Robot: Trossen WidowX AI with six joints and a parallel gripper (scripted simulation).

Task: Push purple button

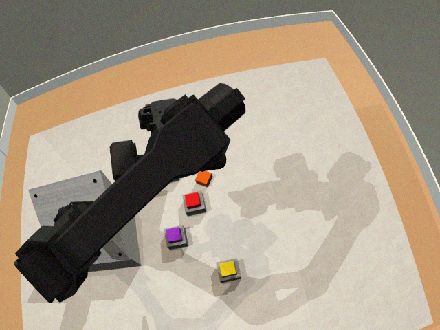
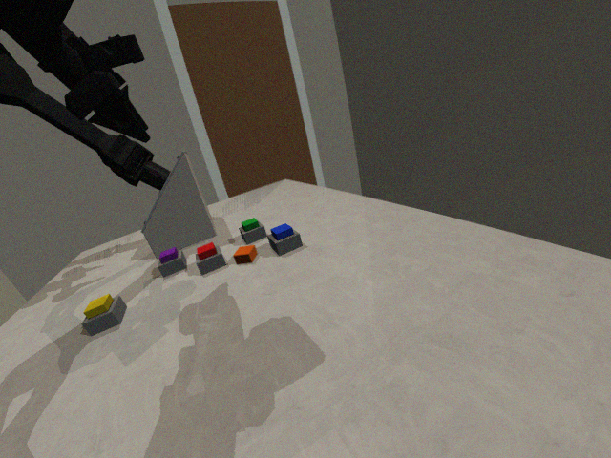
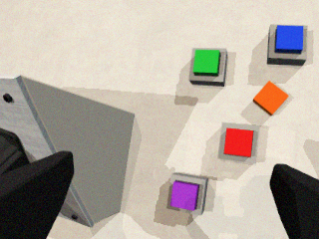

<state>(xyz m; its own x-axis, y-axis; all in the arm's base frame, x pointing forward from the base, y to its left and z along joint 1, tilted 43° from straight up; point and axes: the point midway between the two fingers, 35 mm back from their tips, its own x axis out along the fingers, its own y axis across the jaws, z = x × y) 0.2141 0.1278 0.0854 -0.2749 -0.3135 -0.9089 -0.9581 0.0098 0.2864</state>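
The purple button (image 1: 173,234) (image 2: 168,255) (image 3: 184,195) sits raised on its grey base beside the robot's metal mount. My gripper (image 2: 144,135) (image 3: 173,168) is open and empty. It hangs high above the table, its fingers wide apart at the left and right of the wrist view, with the purple button low between them in that picture. In the top view the upper arm hides the fingers. No finger touches the button.
A red button (image 1: 192,199) (image 2: 206,250) (image 3: 238,142) is the purple one's neighbour. A yellow button (image 1: 227,268) (image 2: 98,305), a green button (image 2: 250,224) (image 3: 206,62), a blue button (image 2: 282,231) (image 3: 289,38) and an orange block (image 1: 203,178) (image 2: 244,254) (image 3: 270,98) also stand around. The metal mount (image 1: 67,188) (image 2: 182,217) (image 3: 95,149) is close by.
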